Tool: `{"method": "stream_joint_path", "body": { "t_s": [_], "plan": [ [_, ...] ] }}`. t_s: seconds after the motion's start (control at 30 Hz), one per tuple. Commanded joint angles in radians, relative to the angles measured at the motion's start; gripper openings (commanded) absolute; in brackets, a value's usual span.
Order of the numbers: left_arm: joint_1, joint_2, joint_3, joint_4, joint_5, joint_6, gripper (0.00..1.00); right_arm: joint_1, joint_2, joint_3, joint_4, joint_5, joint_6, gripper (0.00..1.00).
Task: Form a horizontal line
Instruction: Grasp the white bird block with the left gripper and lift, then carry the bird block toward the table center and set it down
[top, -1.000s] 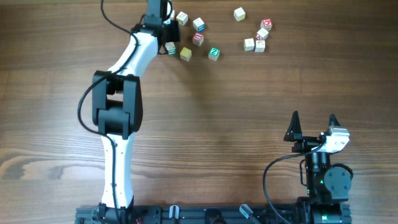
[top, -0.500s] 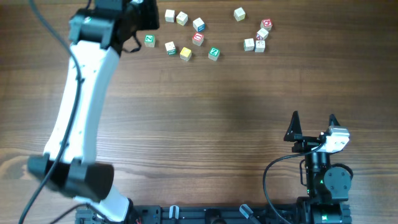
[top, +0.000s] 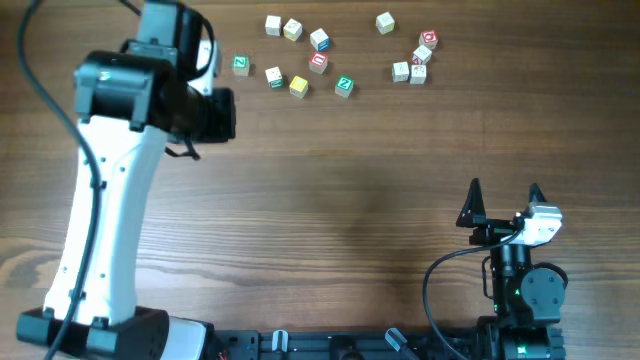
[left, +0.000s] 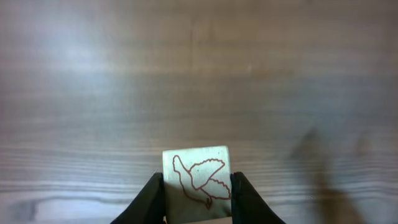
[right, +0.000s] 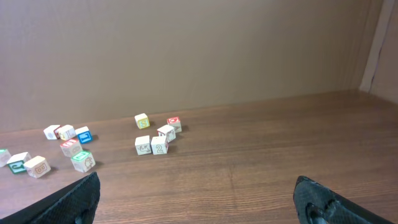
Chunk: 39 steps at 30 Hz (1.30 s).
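**1. Surface and room.** The table (top: 330, 180) is brown wood, with its grain running left to right. In the right wrist view a plain tan wall (right: 186, 50) stands behind the far edge. A paler upright strip (right: 387, 43) shows toward the far right corner.

**2. Arms.** The left arm (top: 105, 210) rises from the near left corner and reaches toward the far left corner. Its black wrist hangs over the wood just left of the cubes (top: 318, 63). The right arm (top: 525, 285) sits folded at the near right corner.

**3. Grippers.** The left gripper (left: 196, 196) is drawn in to a narrow gap on 1 pale block, the bird cube (left: 196, 177), which bears a red-brown outline of a bird. Both fingers (left: 149, 200) press its sides, and the wood beneath it is blurred. In the overhead view the wrist hides this gripper. The right gripper (top: 504, 187) is spread wide, holds nothing and touches nothing.

**4. Task item.** The horizontal line is not yet formed. We count 13 cubes loose on the table along the far edge, from left of centre to right of centre. In the right group, 2 of them make a touching pair (top: 409, 72), side by side. Another 2 lie just behind that pair. A green-marked cube (top: 240, 65) lies furthest left, nearest the left wrist.
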Motion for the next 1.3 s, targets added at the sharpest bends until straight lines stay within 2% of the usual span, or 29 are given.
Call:
{"method": "stream_joint_path", "body": {
  "t_s": [0.0,0.17,0.23,0.43,0.7,0.93,1.07,1.27],
  "plan": [
    [0.002,0.005,-0.164,0.039,-0.006,-0.041,0.22,0.006,-0.005,-0.001,0.003,-0.016,0.004,1.00],
    [0.002,0.005,-0.338,0.067,-0.006,-0.048,0.22,0.006,-0.005,-0.001,0.003,-0.016,0.004,0.99],
    [0.002,0.005,-0.391,0.132,-0.006,-0.068,0.23,0.006,-0.005,-0.001,0.004,-0.016,0.004,1.00],
    [-0.016,0.005,-0.555,0.421,0.073,-0.077,0.22,0.006,-0.005,-0.001,0.004,-0.016,0.004,1.00],
    [-0.062,0.006,-0.752,0.750,0.072,-0.154,0.25,0.006,-0.005,-0.001,0.004,-0.016,0.003,1.00],
    [-0.113,0.027,-0.789,0.916,0.042,-0.182,0.25,0.006,-0.005,-0.001,0.003,-0.016,0.004,1.00],
    [-0.154,0.104,-0.789,0.962,0.038,-0.254,0.25,0.006,-0.005,-0.001,0.004,-0.016,0.003,1.00],
    [-0.217,0.231,-0.789,0.993,0.035,-0.266,0.28,0.006,-0.005,-0.001,0.003,-0.016,0.003,1.00]
  ]
}}
